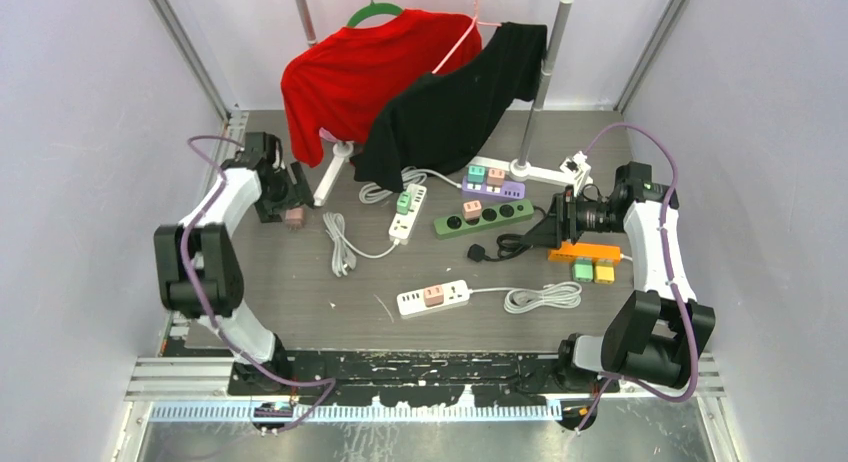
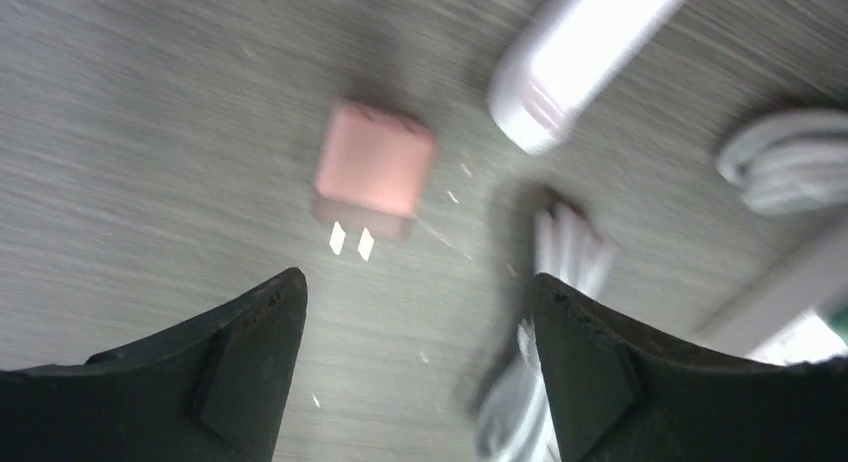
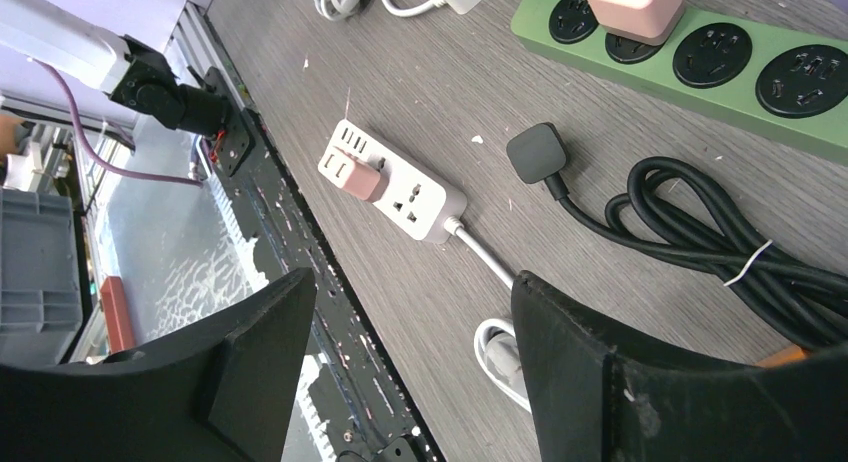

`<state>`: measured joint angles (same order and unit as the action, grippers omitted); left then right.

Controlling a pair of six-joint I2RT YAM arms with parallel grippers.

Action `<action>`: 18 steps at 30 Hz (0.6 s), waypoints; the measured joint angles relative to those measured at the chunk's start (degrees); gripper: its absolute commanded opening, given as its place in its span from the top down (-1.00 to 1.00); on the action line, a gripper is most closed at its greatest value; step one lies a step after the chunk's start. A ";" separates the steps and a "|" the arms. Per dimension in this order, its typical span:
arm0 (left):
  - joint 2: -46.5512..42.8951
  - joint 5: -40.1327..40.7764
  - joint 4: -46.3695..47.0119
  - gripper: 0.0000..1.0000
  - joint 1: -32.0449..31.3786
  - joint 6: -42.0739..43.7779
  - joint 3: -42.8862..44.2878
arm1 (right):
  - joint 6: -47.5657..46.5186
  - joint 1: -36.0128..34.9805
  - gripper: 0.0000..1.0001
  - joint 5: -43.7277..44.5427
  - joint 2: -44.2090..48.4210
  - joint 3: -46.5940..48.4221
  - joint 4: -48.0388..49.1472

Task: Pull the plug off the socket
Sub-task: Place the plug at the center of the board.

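Pink plug (image 2: 372, 172) lies loose on the counter (image 2: 150, 122) with both prongs bare, so it sits in no socket. The left claw (image 2: 415, 302) hangs just above it, jaws spread and empty, probably a drop spot away from the strips. The right claw (image 3: 410, 292) is also open, holding nothing, near the green strip (image 3: 700, 52).

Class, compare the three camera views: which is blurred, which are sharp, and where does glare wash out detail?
Left wrist view: smeared by blur, the pink square plug soft-edged, the white rounded bar washed out by glare. Right wrist view: sharp on the green power strip. Top external view: evenly lit, crisp.
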<state>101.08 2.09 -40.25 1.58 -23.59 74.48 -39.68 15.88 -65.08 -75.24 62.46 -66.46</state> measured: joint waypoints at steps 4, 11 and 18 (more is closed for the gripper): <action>-14.29 -11.13 5.03 -0.73 -0.13 -1.95 -9.92 | -2.19 0.00 -0.54 -0.57 0.00 -0.02 -1.07; -39.04 -26.40 15.39 -0.73 -9.38 -7.98 -26.91 | -11.74 0.02 -0.54 -3.69 -0.04 0.02 -8.22; -57.42 -29.09 29.49 -0.81 -27.23 -14.53 -41.00 | -26.69 0.02 -0.54 -5.60 -1.16 1.55 -19.89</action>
<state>43.66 -27.00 -10.76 -25.65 -38.13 33.47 -66.37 15.90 -70.67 -76.40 64.01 -86.35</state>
